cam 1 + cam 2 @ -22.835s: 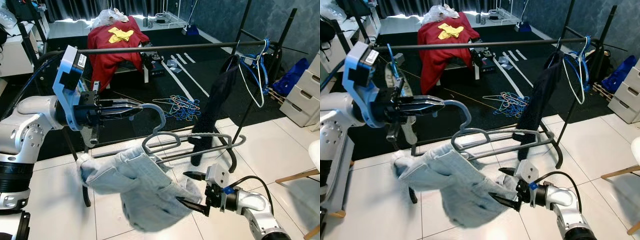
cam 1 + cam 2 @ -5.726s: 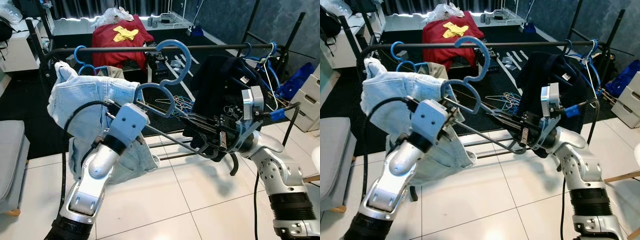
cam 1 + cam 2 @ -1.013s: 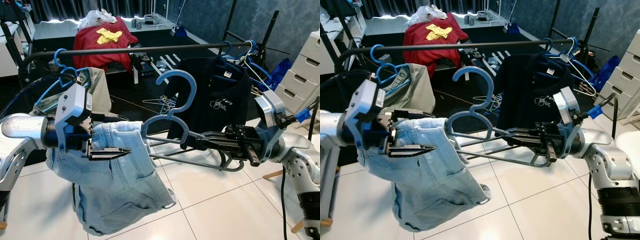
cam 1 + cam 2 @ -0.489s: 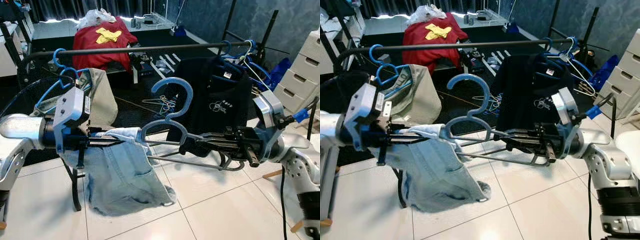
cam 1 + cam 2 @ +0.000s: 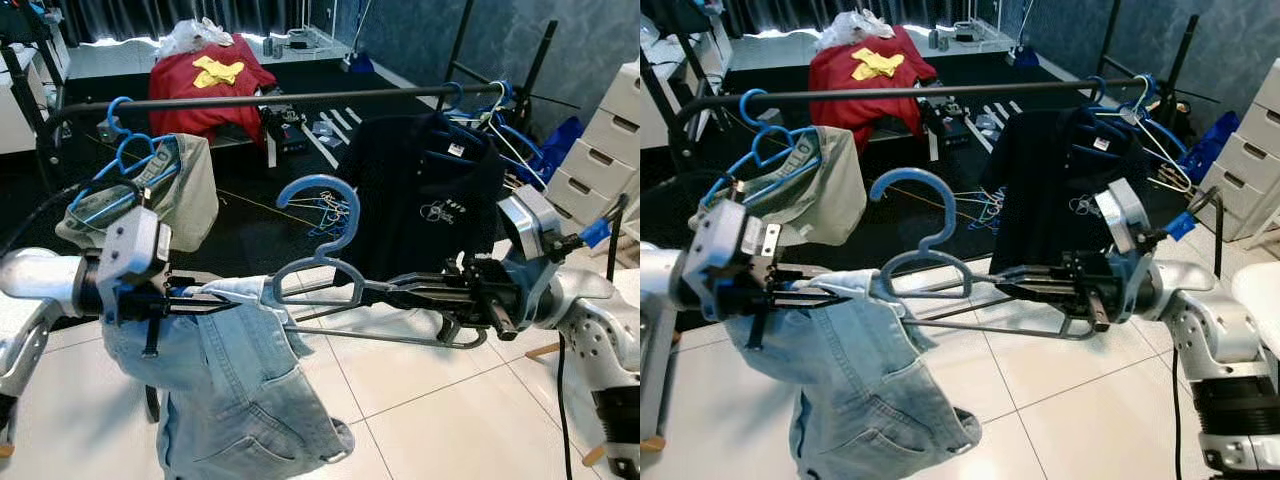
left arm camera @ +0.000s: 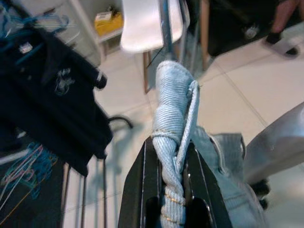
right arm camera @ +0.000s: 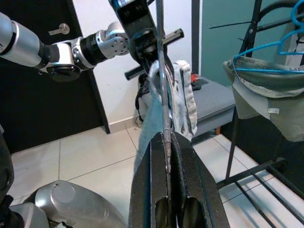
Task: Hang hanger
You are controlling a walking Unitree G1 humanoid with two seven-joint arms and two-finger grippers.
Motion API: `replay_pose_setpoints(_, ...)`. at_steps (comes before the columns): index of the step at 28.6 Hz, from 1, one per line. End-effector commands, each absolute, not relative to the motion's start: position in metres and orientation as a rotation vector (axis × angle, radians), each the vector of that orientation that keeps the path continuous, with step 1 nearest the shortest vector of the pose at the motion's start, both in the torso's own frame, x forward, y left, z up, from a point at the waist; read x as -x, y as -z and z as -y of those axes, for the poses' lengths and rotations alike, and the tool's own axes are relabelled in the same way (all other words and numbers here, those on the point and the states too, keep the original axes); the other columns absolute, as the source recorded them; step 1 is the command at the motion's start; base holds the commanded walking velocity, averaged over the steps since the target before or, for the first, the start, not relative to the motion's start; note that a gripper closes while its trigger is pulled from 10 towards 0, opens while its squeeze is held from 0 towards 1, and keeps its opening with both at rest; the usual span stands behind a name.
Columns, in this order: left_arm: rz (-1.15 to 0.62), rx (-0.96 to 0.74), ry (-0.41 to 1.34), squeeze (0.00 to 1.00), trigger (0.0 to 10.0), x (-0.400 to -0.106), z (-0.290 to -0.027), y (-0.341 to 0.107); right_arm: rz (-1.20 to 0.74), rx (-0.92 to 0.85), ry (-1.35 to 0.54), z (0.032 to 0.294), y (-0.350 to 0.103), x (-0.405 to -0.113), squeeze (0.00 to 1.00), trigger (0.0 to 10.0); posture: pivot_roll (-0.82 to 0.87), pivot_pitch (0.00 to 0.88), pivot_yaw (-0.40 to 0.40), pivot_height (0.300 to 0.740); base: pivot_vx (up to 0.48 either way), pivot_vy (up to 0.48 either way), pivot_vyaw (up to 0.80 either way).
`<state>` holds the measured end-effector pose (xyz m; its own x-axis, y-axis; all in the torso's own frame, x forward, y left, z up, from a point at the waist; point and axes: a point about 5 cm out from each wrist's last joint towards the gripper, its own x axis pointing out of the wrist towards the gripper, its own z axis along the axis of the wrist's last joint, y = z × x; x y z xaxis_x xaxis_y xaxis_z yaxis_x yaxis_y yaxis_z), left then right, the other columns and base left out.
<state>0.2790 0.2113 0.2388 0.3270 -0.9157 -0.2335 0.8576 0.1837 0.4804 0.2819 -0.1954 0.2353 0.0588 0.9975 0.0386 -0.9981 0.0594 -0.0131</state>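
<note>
A blue plastic hanger [image 5: 322, 262] with light blue jeans [image 5: 235, 380] draped over its left side hangs in the air below the black clothes rail [image 5: 300, 97]. The hanger's hook [image 5: 322, 192] points up, well under the rail. My right gripper [image 5: 385, 291] reaches in from the right and is shut on the hanger's upper arm. My left gripper [image 5: 222, 300] comes from the left and is shut on a folded edge of the jeans [image 6: 175, 123] at the waistband.
On the rail hang a khaki garment [image 5: 175, 190] on a blue hanger at the left and a black shirt [image 5: 430, 200] at the right, with spare hangers [image 5: 495, 100] beyond. Loose hangers [image 5: 325, 212] lie on the dark carpet. White drawers [image 5: 610, 150] stand far right.
My left gripper, open beside the jeans a second ago, has shut on their waistband. The hanger has shifted left and lower, and the jeans now hang straight down.
</note>
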Motion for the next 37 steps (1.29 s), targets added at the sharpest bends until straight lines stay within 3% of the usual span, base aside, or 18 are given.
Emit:
replay_pose_setpoints(1,-0.060,-0.639,1.083,0.01,10.0,-0.284,-0.249,-0.227,0.139,-0.037,-1.460,0.216,-0.248,-0.279,0.00,0.0,-0.17,0.057,-0.044,0.740,0.000,0.000,0.00)
replay_pose_setpoints(3,-0.060,-0.639,1.083,0.01,10.0,-0.284,-0.249,-0.227,0.139,-0.037,-1.460,0.216,-0.248,-0.279,0.00,0.0,-0.17,0.057,-0.044,0.740,0.000,0.000,0.00)
replay_pose_setpoints(4,-0.044,-0.614,1.063,0.66,10.0,-0.285,-0.250,-0.229,0.141,-0.037,-1.458,0.216,-0.248,-0.278,0.00,0.0,-0.17,0.057,-0.041,0.740,0.000,0.000,0.00)
replay_pose_setpoints(5,-0.044,-0.614,1.063,0.66,10.0,-0.285,-0.250,-0.229,0.141,-0.037,-1.458,0.216,-0.248,-0.278,0.00,0.0,-0.17,0.057,-0.041,0.740,0.000,0.000,0.00)
replay_pose_setpoints(6,-0.016,-0.597,1.058,1.00,10.0,-0.287,-0.248,-0.233,0.144,-0.038,-1.457,0.216,-0.248,-0.278,0.00,0.0,-0.17,0.057,-0.041,0.740,0.000,0.000,0.00)
replay_pose_setpoints(8,-0.016,-0.597,1.058,1.00,10.0,-0.287,-0.248,-0.233,0.144,-0.038,-1.457,0.216,-0.248,-0.278,0.00,0.0,-0.17,0.057,-0.041,0.740,0.000,0.000,0.00)
replay_pose_setpoints(9,0.003,-0.579,1.065,0.83,10.0,-0.287,-0.246,-0.236,0.146,-0.040,-1.458,0.215,-0.248,-0.278,0.00,0.0,-0.17,0.057,-0.040,0.740,0.000,0.000,0.00)
replay_pose_setpoints(10,0.003,-0.579,1.065,0.83,10.0,-0.287,-0.246,-0.236,0.146,-0.040,-1.458,0.215,-0.248,-0.278,0.00,0.0,-0.17,0.057,-0.040,0.740,0.000,0.000,0.00)
replay_pose_setpoints(11,0.004,-0.564,1.082,0.00,10.0,-0.287,-0.244,-0.237,0.147,-0.043,-1.460,0.214,-0.249,-0.278,0.00,0.0,-0.17,0.059,-0.040,0.740,0.000,0.000,0.00)
replay_pose_setpoints(19,-0.013,-0.565,1.119,0.00,9.9,-0.286,-0.243,-0.234,0.148,-0.048,-1.469,0.213,-0.249,-0.277,0.00,0.0,-0.17,0.065,-0.038,0.740,0.000,0.000,0.00)
replay_pose_setpoints(20,-0.005,-0.572,1.108,0.00,5.4,-0.286,-0.244,-0.234,0.149,-0.049,-1.470,0.213,-0.249,-0.277,0.00,0.0,-0.17,0.067,-0.041,0.740,0.000,0.000,0.00)
replay_pose_setpoints(22,-0.005,-0.572,1.108,0.00,5.4,-0.286,-0.244,-0.234,0.149,-0.049,-1.470,0.213,-0.249,-0.277,0.00,0.0,-0.17,0.067,-0.041,0.740,0.000,0.000,0.00)
replay_pose_setpoints(23,-0.002,-0.568,1.111,0.00,0.0,-0.287,-0.244,-0.233,0.150,-0.050,-1.470,0.213,-0.250,-0.277,0.00,0.0,-0.17,0.068,-0.041,0.740,0.000,0.000,0.00)
replay_pose_setpoints(26,0.020,-0.556,1.113,0.00,0.0,-0.288,-0.244,-0.234,0.153,-0.050,-1.470,0.213,-0.250,-0.278,0.00,0.0,-0.17,0.071,-0.042,0.740,0.000,0.000,0.00)
replay_pose_setpoints(36,0.207,-0.275,1.181,0.00,0.0,-0.284,-0.225,-0.255,0.182,-0.050,-1.455,0.211,-0.253,-0.281,0.00,0.0,-0.17,0.073,-0.041,0.740,0.000,0.000,0.00)
replay_pose_setpoints(37,0.267,-0.151,1.194,0.00,0.0,-0.282,-0.220,-0.259,0.189,-0.056,-1.413,0.212,-0.255,-0.284,0.00,4.9,-0.17,0.073,-0.039,0.740,0.000,0.000,0.00)
